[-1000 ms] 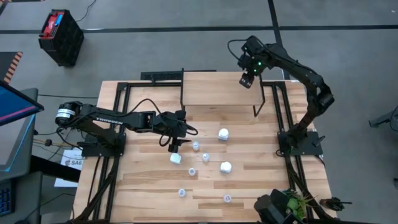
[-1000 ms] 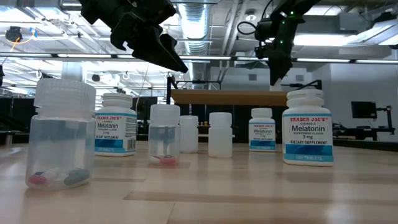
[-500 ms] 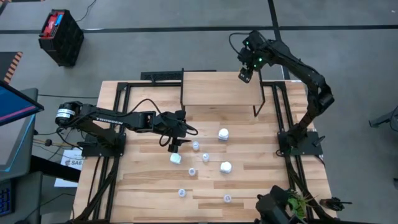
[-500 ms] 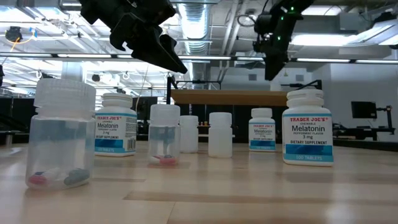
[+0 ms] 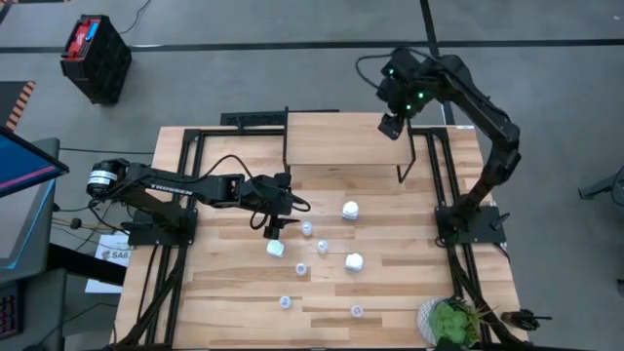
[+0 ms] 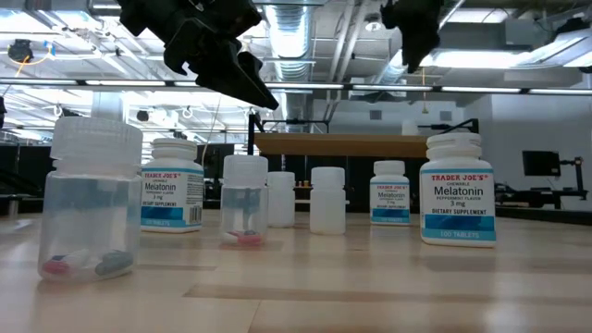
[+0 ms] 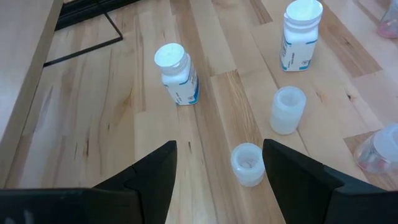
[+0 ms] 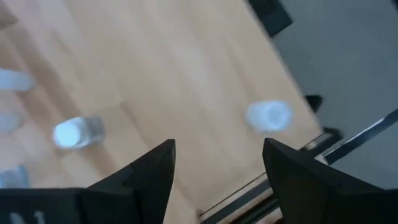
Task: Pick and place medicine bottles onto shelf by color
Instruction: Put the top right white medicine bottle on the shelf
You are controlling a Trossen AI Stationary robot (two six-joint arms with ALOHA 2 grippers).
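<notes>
The shelf (image 5: 341, 144) stands at the table's far side. My right gripper (image 5: 390, 125) hangs open and empty high above its right end; it also shows in the low view (image 6: 416, 46). A pale bottle (image 8: 267, 115) stands below it near a wooden edge. My left gripper (image 5: 275, 230) hovers open and empty over the table's middle left. Three white bottles (image 5: 350, 209) (image 5: 276, 249) (image 5: 354, 261) and several translucent ones (image 5: 306, 228) stand upright on the tabletop. In the left wrist view, a small translucent bottle (image 7: 247, 163) stands just ahead of the fingers.
Black metal frames (image 5: 185, 146) run along the table's left and right sides and carry the arm bases. A green plant (image 5: 450, 322) sits at the near right corner. A dark crate (image 5: 96, 57) stands on the floor beyond the table.
My right gripper has risen well above the shelf's right end and turned a little. My left arm and the bottles on the tabletop have kept still.
</notes>
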